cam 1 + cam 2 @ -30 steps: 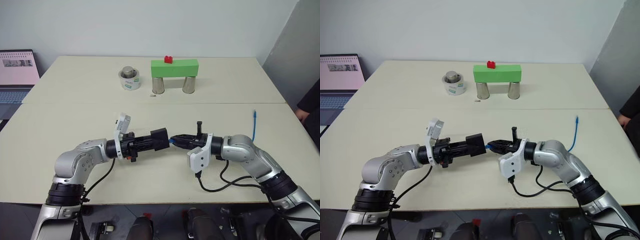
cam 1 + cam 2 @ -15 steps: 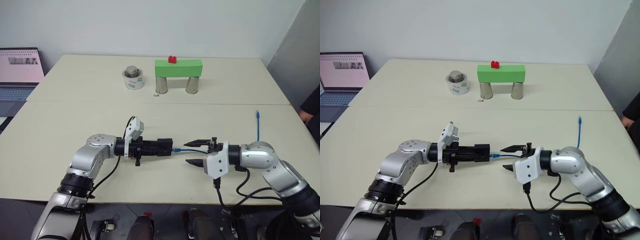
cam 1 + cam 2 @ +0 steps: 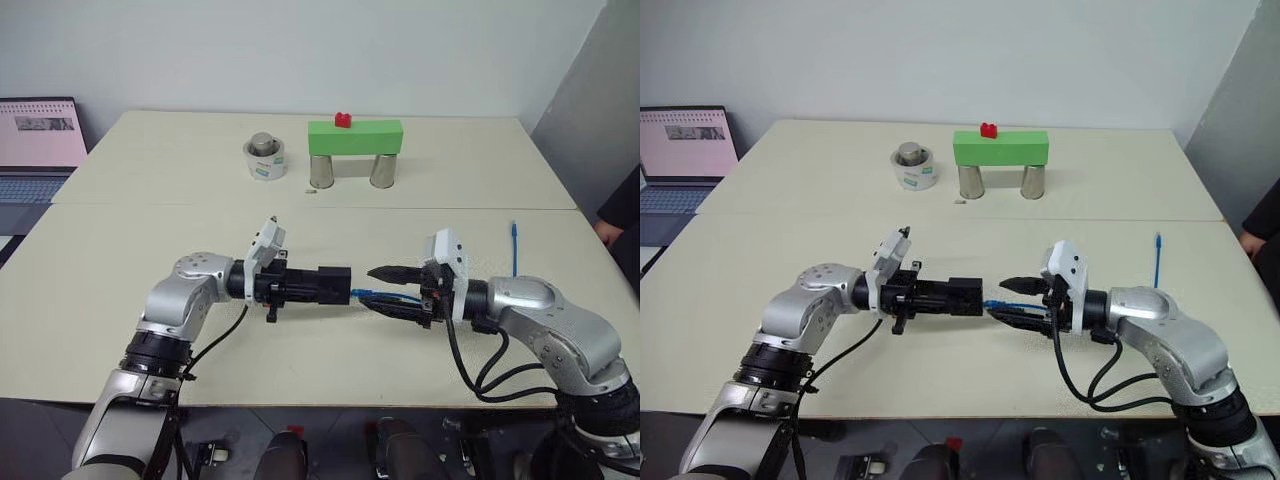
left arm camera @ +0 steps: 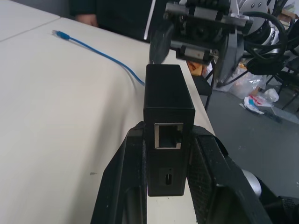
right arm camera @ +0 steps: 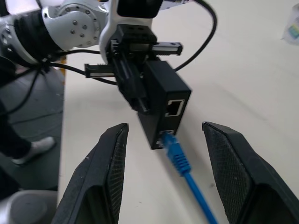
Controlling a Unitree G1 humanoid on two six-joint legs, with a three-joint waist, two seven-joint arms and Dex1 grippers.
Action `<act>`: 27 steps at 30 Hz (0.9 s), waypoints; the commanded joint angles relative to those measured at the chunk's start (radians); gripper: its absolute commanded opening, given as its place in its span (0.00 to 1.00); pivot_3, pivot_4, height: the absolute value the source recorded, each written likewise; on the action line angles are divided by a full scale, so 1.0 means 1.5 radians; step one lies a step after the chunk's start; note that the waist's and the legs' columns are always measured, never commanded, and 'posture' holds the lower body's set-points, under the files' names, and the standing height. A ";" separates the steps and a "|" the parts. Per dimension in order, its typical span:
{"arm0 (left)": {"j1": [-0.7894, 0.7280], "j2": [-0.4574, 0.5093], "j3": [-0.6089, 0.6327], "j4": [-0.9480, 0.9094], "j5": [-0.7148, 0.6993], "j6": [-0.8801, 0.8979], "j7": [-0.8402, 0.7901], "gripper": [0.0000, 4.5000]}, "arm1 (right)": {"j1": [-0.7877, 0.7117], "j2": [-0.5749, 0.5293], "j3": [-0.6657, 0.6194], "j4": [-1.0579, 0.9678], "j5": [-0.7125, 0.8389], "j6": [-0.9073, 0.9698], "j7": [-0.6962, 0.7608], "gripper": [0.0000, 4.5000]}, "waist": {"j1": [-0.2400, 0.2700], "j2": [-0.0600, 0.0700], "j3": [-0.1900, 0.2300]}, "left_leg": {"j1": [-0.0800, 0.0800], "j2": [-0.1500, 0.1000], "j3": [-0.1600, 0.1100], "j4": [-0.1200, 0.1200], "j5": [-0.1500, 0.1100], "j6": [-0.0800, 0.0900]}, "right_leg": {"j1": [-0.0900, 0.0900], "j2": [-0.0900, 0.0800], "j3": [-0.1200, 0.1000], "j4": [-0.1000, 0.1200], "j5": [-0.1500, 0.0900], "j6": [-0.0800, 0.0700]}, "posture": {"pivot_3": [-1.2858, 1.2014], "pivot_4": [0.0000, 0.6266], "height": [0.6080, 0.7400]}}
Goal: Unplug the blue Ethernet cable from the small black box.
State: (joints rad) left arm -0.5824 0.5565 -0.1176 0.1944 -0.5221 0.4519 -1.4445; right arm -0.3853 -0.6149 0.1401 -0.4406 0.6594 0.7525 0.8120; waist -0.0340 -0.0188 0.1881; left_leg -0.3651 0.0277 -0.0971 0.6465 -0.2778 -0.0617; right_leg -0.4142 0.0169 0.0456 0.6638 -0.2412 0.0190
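We held the small black box (image 3: pixel 334 284) clamped between our left fingers (image 4: pixel 202 173), level above the surface (image 3: pixel 120 270), its ports facing our right gripper (image 5: pixel 163 164) at three o'clock. That hand's fingers (image 5: pixel 103 173) stood spread and grasped nothing, the blue Ethernet cable (image 5: pixel 183 163) running free between them.

A second earlier those right fingers had been pinched on the cable hard against the box; since then they had let go, the wrist had rolled over and the hand had drawn off toward three o'clock. The plug, however, was still seated in the lower port, as the right wrist view showed, with the upper port empty. From there the cable passed back through our right hand, and its far clear plug (image 3: pixel 510 229) lay on the surface at about two o'clock, near a person's hand (image 3: pixel 605 231) at the edge.

We judged this a release to re-grip, not a finished pull: the cable was not yet unplugged, and a fresh hold close behind the plug seemed needed.
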 commanded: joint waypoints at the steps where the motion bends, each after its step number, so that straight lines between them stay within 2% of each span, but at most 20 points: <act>1: -0.007 0.001 0.018 -0.025 -0.020 0.005 -0.009 0.18 | -0.019 0.001 0.004 0.011 0.021 0.024 0.028 0.59 | 0.000 0.000 0.000 | 0.000 0.000 0.000 0.000 0.000 0.000 | 0.000 0.000 0.000 0.000 0.000 0.000 | 0.52 0.24 1.00; 12: 0.009 0.003 0.017 -0.056 -0.016 0.004 -0.006 0.18 | -0.047 0.031 0.027 0.059 0.001 0.029 0.045 0.59 | -0.001 0.000 0.000 | 0.000 0.000 0.000 0.000 0.000 0.000 | 0.000 0.000 0.000 0.000 0.000 0.000 | 0.52 0.24 1.00; 22: 0.010 0.002 0.017 -0.060 -0.012 0.000 0.000 0.18 | -0.058 0.028 0.024 0.071 -0.005 0.035 0.064 0.59 | 0.000 0.000 0.000 | 0.000 0.000 0.000 0.000 0.000 0.000 | 0.000 0.000 0.000 0.000 0.000 0.000 | 0.52 0.24 1.00; 25: 0.012 0.004 0.012 -0.062 -0.006 -0.006 -0.001 0.18 | -0.058 0.031 0.023 0.073 -0.006 0.034 0.065 0.47 | -0.001 0.000 0.000 | 0.000 0.000 0.000 0.000 0.000 0.000 | 0.000 0.000 0.000 0.000 0.000 0.000 | 0.52 0.24 1.00; 27: 0.014 0.004 0.013 -0.065 -0.007 -0.004 0.001 0.18 | -0.058 0.034 0.021 0.073 -0.003 0.037 0.062 0.35 | 0.000 0.000 0.000 | 0.000 0.000 0.000 0.000 0.000 0.000 | 0.000 0.000 0.000 0.000 0.000 0.000 | 0.52 0.24 1.00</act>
State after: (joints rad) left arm -0.5591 0.5543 -0.1123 0.1290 -0.5279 0.4546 -1.4455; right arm -0.4534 -0.5690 0.1860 -0.3163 0.6478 0.8139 0.8947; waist -0.0347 -0.0188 0.1881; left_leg -0.3653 0.0279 -0.0977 0.6462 -0.2778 -0.0617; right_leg -0.4146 0.0170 0.0452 0.6638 -0.2412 0.0190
